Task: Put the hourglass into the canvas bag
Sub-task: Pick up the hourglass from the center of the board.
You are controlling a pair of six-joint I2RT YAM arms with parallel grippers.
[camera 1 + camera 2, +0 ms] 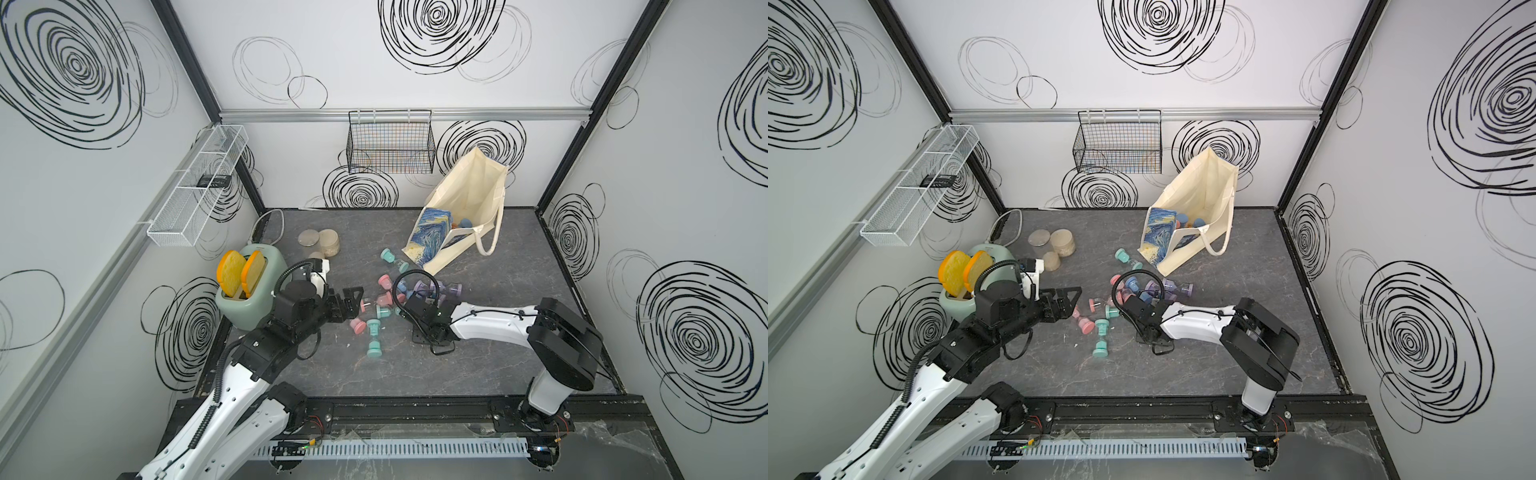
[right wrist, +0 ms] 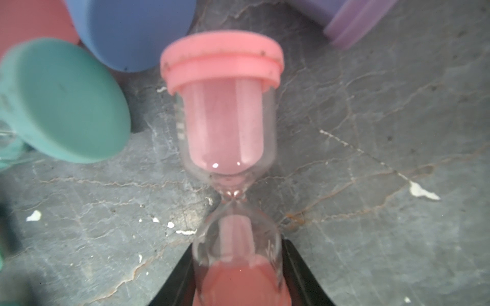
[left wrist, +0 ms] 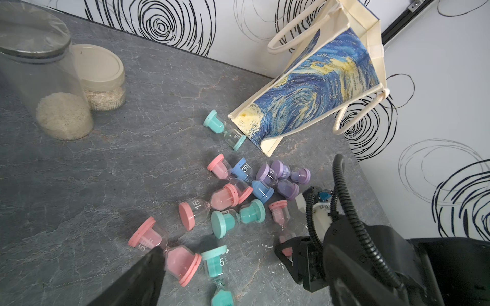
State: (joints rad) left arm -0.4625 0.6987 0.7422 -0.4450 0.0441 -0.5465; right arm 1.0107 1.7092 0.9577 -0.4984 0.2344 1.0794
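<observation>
Pink hourglass in end effector

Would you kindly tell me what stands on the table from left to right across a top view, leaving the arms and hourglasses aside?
In a top view: green toaster with two toast slices → three jars → canvas bag.

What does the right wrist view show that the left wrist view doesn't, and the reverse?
Only the right wrist view: the right gripper up close, fingers pressed against both sides of the pink hourglass at its lower bulb. Only the left wrist view: the canvas bag, a beige-lidded jar, the right arm. Both: that hourglass, a teal hourglass beside it, the grey table.
</observation>
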